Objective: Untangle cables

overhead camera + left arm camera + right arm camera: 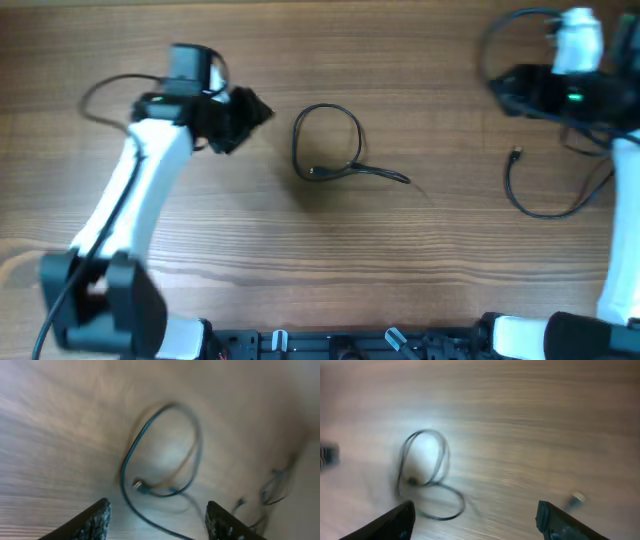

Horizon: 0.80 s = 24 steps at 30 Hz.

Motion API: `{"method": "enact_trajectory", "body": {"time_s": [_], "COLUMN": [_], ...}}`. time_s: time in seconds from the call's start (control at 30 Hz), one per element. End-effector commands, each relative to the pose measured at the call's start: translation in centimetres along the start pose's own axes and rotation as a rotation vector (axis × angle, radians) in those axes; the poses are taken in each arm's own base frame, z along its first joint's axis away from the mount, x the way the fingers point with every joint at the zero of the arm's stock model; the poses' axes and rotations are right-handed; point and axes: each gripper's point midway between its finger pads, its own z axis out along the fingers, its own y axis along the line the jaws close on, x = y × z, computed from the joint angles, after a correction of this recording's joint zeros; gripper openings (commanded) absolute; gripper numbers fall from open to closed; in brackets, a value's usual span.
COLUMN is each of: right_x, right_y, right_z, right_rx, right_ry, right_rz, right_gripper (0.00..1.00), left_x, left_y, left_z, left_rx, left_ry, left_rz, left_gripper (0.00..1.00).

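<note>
Looped cable (359, 140) at table (420, 280) centre; second cable (540, 213) right, well apart. Left tool (157, 511), right tool (475, 516): both spread apart, empty. Judgement: right tool pinches plug (313, 172) inside loop, draws out slowly, avoids tightening crossing.

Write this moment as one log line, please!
left hand: open, empty | right hand: open, empty | looped cable: mid-table, untouched | second cable: right side

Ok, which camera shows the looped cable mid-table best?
Overhead: the looped cable is sharp there, with the whole loop, plug end and tail in frame. Left wrist has it closer but blurred, its tail cut off at the bottom edge. Right wrist shows it small and blurred.
</note>
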Motion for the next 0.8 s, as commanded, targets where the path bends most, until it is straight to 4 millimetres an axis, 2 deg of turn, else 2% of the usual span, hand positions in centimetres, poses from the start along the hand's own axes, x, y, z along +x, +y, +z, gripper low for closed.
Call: {"method": "enact_trajectory", "body": {"time_s": [0.0, 0.07, 0.13, 0.17, 0.27, 0.33, 0.43, 0.5, 0.57, 0.6, 0.67, 0.77], "right_x": [0.7, 2.2, 4.0, 4.9, 6.7, 8.8, 10.4, 11.4, 11.7, 11.5, 10.8, 9.8], "right_y": [7.4, 10.9, 12.9, 13.5, 14.6, 15.5, 16.4, 16.1, 15.8, 15.2, 14.2, 13.0], "right_z": [4.3, 7.0, 9.6, 11.3, 14.3, 16.8, 18.9, 20.1, 20.9, 21.2, 21.6, 22.3], "right_rx": [-0.174, -0.220, -0.177, -0.115, 0.003, 0.069, 0.097, 0.162, 0.194, 0.229, 0.272, 0.287], "right_ry": [0.093, 0.174, 0.264, 0.310, 0.386, 0.459, 0.504, 0.524, 0.524, 0.501, 0.456, 0.403], "right_rz": [-0.246, -0.326, -0.379, -0.328, -0.102, 0.135, 0.192, 0.277, 0.321, 0.341, 0.356, 0.373], "right_gripper": [0.79, 0.76, 0.77, 0.77, 0.76, 0.71, 0.67, 0.66, 0.77, 0.78, 0.79, 0.70], "left_x": [-3.3, -3.9, -4.2, -4.4, -4.6, -4.8, -5.0, -5.0, -4.9, -4.9, -4.9, -4.9], "left_y": [-0.1, 0.9, 2.1, 2.7, 3.0, 3.3, 3.5, 3.5, 3.6, 3.6, 3.7, 3.9], "left_z": [-5.7, -6.6, -6.9, -6.9, -7.0, -7.0, -7.0, -7.0, -7.0, -7.0, -7.0, -6.9], "left_rx": [0.054, 0.043, 0.024, 0.013, 0.009, -0.007, -0.020, -0.020, -0.022, -0.022, -0.025, -0.038], "left_ry": [-0.156, -0.172, -0.173, -0.171, -0.173, -0.186, -0.197, -0.196, -0.194, -0.194, -0.196, -0.193], "left_rz": [-0.012, -0.043, -0.077, -0.097, -0.108, -0.109, -0.110, -0.111, -0.112, -0.112, -0.112, -0.117], "left_gripper": [0.65, 0.67, 0.70, 0.72, 0.84, 0.85, 0.87, 0.89, 0.95, 0.96, 0.97, 0.97]}}
